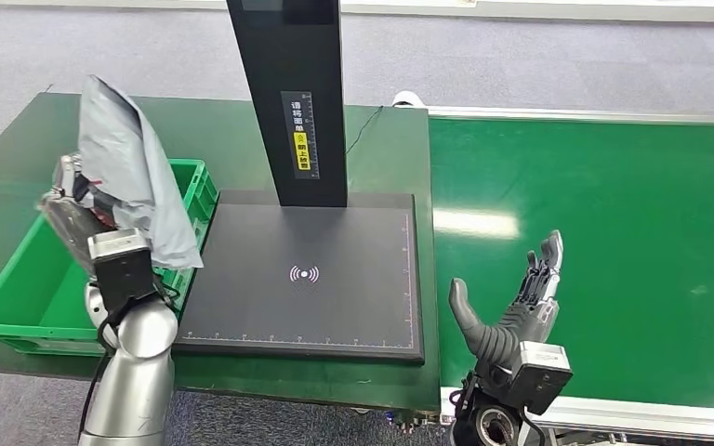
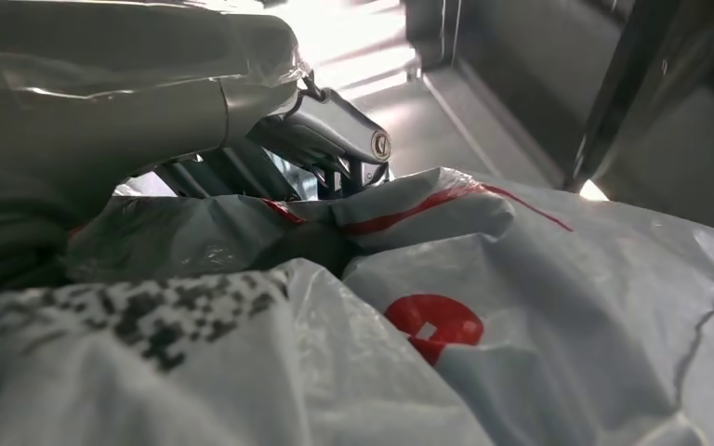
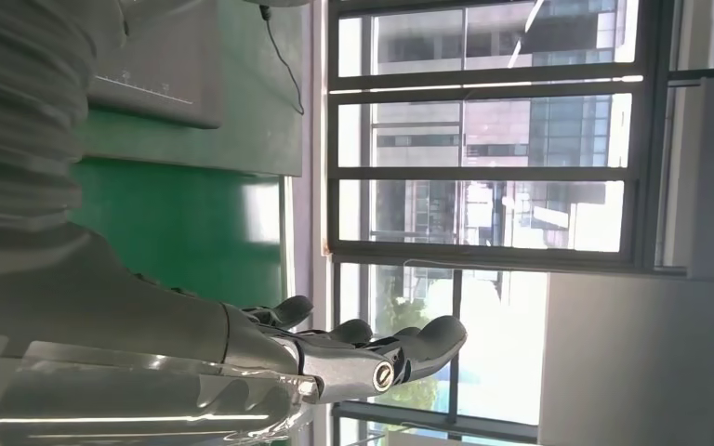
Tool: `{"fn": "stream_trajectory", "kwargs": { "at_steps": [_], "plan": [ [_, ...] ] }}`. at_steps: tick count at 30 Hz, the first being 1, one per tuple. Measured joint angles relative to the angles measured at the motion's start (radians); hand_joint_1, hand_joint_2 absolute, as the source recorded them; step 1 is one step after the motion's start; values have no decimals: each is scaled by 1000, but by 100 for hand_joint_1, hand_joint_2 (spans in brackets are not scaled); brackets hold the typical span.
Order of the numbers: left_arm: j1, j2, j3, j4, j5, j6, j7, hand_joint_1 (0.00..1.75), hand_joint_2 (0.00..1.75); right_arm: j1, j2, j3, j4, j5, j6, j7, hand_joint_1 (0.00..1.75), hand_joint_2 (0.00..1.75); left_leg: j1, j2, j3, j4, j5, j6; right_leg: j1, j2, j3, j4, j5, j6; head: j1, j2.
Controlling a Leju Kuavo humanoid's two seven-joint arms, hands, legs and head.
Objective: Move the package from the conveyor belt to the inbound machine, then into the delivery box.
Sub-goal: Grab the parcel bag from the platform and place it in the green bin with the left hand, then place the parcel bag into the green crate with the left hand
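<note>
Nearest you, at the bottom of the head view, your right hand (image 1: 521,311) is raised over the near edge of the green conveyor belt (image 1: 614,251), released and holding nothing, thumb out to the side and fingers pointing up and apart. In the right wrist view the same hand (image 3: 335,358) stretches flat toward a bank of windows (image 3: 483,167).

On the other side, your left arm rises from the bottom edge, and your left hand (image 1: 79,209) is grasping the package (image 1: 130,177), a grey plastic mailer bag. You are holding it up above the green delivery box (image 1: 19,288), with the bag tilted and its lower corner hanging over the box's right wall, just beside the machine's platform. In the left wrist view your fingers (image 2: 335,139) press into the crumpled bag (image 2: 521,316), which shows red markings and part of a black-and-white printed label.

Between your two arms lies the inbound machine (image 1: 311,279): a flat black platform with a white wireless symbol in the middle, resting on the green surface (image 1: 381,149). Farther back, its black column (image 1: 293,93) stands upright from the platform's rear edge, bearing a yellow label. A thin black cable (image 1: 363,125) trails across the surface behind it. Beyond everything is grey floor (image 1: 539,56).
</note>
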Motion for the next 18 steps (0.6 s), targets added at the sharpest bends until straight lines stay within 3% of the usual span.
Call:
{"fn": "stream_trajectory", "kwargs": {
  "at_steps": [7, 18],
  "plan": [
    [-144, 73, 70, 61, -42, -10, 133, 170, 175, 2, 2, -8, 0, 10, 36, 0, 0, 175, 0, 0, 0, 0, 1, 0, 0, 0, 0, 0, 0, 0, 0, 0],
    [-376, 208, 206, 578, -85, -19, 167, 174, 175, -2, 6, -13, 0, 12, 52, 0, 0, 175, 1, 1, 0, 0, 1, -1, 1, 1, -1, 1, 1, -1, 0, 0]
  ]
}}
